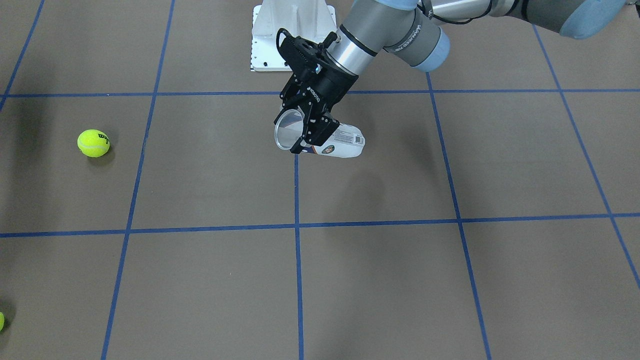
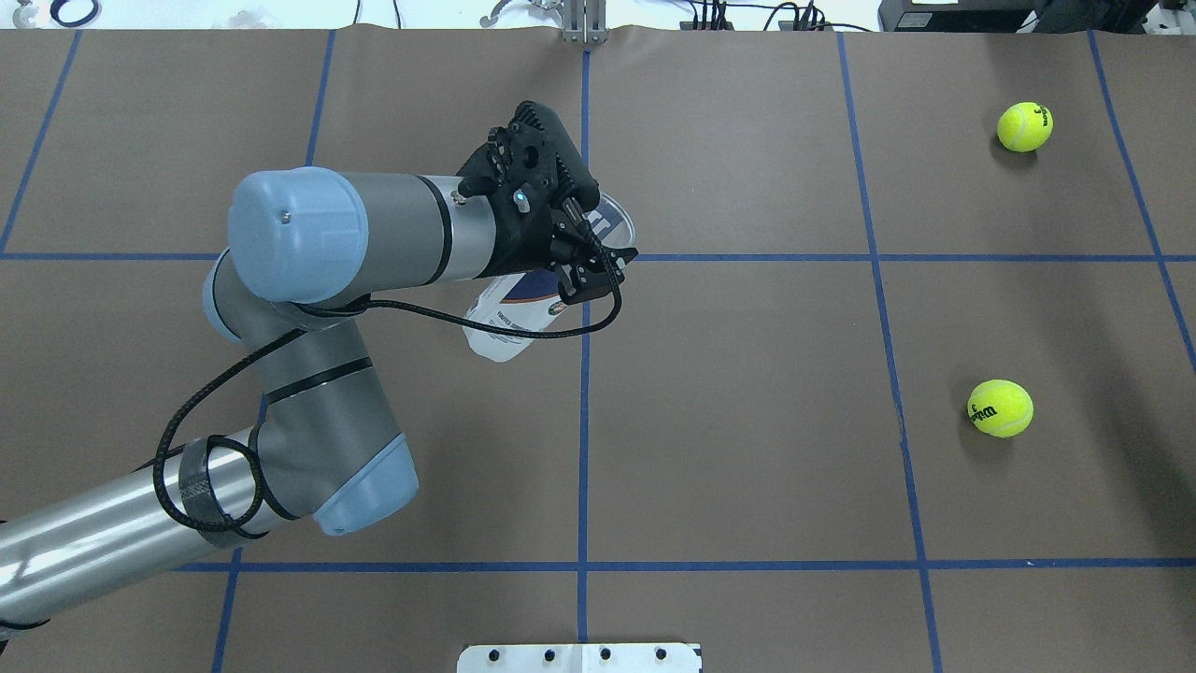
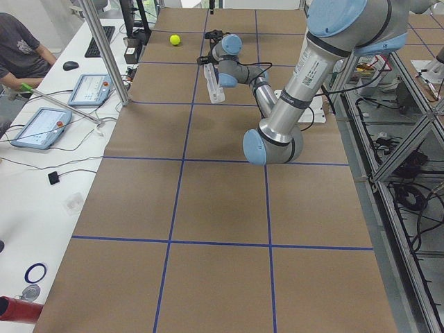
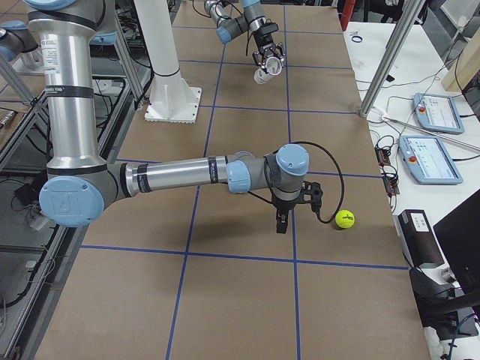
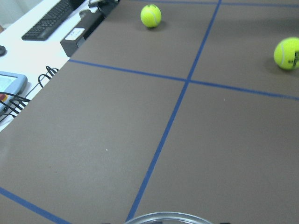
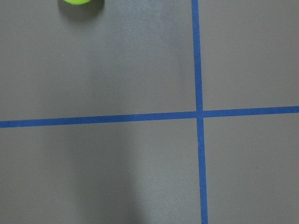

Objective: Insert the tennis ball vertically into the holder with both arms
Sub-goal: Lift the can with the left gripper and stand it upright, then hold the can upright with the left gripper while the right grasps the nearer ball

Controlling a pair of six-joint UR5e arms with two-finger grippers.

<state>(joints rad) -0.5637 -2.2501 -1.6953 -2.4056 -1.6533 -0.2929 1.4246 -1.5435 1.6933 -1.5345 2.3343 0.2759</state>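
Note:
My left gripper [image 1: 307, 136] [image 2: 587, 269] is shut on the holder [image 1: 345, 140] [image 2: 509, 322], a clear can with a white and navy label. It holds the can tilted above the table near the centre line. The can's metal rim [image 5: 163, 217] shows at the bottom of the left wrist view. The tennis ball [image 1: 93, 143] [image 2: 1000, 408] [image 5: 287, 53] lies on the table far to the robot's right. My right gripper [image 4: 282, 225] shows clearly only in the exterior right view, above the table's right end. It is open.
A second ball [image 2: 1024, 126] [image 4: 344, 218] [image 5: 151, 15] lies nearer the operators' side. A ball sliver [image 6: 77, 1] touches the right wrist view's top edge. The white pedestal [image 1: 292, 35] [image 2: 579, 659] stands at the robot's side. Desks with tablets [image 4: 431, 157] flank the table.

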